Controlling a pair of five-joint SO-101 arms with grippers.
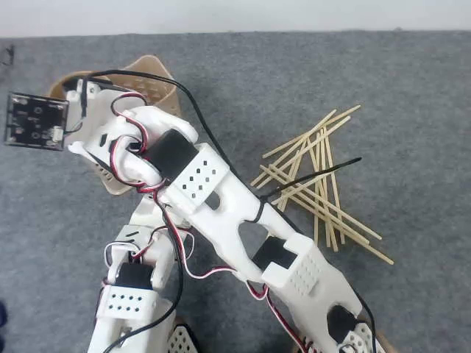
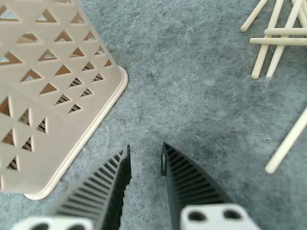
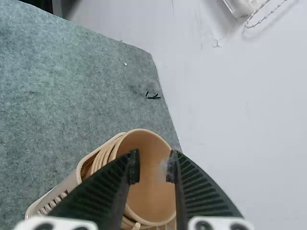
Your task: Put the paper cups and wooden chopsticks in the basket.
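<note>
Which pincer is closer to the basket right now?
Right. The right pincer hangs directly above the basket, over a cup inside it. The left pincer is over the carpet, beside the basket's outer wall.

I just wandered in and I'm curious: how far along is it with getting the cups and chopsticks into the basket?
Roughly halfway. Done: nested paper cups sit in the basket, with the right gripper above them. In hand: apparently nothing; the left gripper is empty beside the basket. Left: most of the wooden chopsticks lie on the mat.
</note>
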